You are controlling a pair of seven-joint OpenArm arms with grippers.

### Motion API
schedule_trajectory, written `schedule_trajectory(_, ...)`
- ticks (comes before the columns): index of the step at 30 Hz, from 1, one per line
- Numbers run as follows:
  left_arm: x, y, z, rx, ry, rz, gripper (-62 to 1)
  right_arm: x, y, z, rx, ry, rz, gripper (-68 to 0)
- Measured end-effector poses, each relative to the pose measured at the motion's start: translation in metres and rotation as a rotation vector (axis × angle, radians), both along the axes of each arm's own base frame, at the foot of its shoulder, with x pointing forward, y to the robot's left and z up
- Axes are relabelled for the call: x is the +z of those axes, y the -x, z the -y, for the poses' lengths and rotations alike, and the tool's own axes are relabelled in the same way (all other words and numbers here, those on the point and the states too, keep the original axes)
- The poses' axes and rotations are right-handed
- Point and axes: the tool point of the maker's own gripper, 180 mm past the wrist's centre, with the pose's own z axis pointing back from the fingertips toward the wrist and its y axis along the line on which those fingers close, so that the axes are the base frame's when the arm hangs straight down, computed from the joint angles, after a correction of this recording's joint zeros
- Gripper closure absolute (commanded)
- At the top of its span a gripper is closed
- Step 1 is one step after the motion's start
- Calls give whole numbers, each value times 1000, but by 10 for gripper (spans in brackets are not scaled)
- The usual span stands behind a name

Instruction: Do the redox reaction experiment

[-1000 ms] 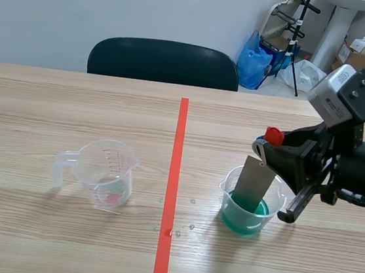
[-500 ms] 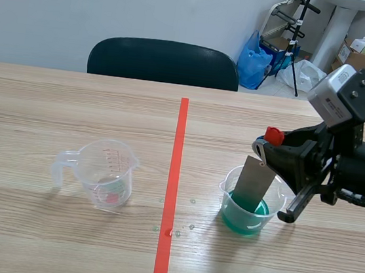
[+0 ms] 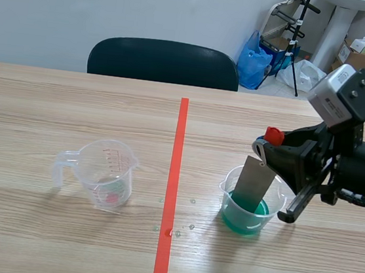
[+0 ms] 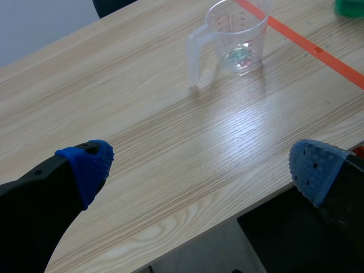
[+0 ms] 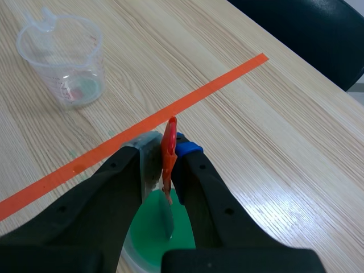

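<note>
Pale wood-grain bench [image 3: 73, 111] before a plain grey-white wall [image 3: 118, 4], crossed by one orange-red tape line [image 3: 175, 175] running away from the robot. The cup of green liquid [image 3: 249, 213] stands on the bench just beside this line, on the right arm's side, and serves as the reference point.

Metal strip [image 3: 254, 184]: a flat grey rectangle standing in the cup. Its long axis is near upright, its lower end is dipped in the green liquid, and its upper end rises above the rim and leans slightly toward the right arm.

Right tool [image 3: 268, 141]: poised directly above the cup. Its fingers are closed tight on a thin red piece [image 5: 169, 156] at the strip's upper end, and the strip hangs below it.

Left tool [image 4: 202, 166]: spread wide with nothing between its blue pads, over the near bench edge and well apart from the cup.

Measuring jug [image 3: 105, 174]: clear, with red markings, upright across the tape line from the cup, its handle turned away from the cup.

Small droplets [image 3: 178, 228] lie on the bench near the cup. A black chair [image 3: 165, 61] stands beyond the cup at the far bench edge. Farther back are a blue bag [image 3: 252, 59], a tripod [image 3: 300, 31] and cardboard boxes [image 3: 363, 58].
</note>
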Motion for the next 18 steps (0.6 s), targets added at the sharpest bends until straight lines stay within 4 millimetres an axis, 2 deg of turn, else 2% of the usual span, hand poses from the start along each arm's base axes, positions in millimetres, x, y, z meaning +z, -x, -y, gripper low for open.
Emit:
schedule_trajectory(3,0,0,0,0,0,0,-623,4,0,0,4,16,7,-6)
schedule_trajectory(10,0,0,0,0,0,-1,-623,37,5,-3,14,3,57,-6)
schedule_trajectory(18,0,0,0,0,0,-1,-623,61,8,-1,11,20,81,-6)
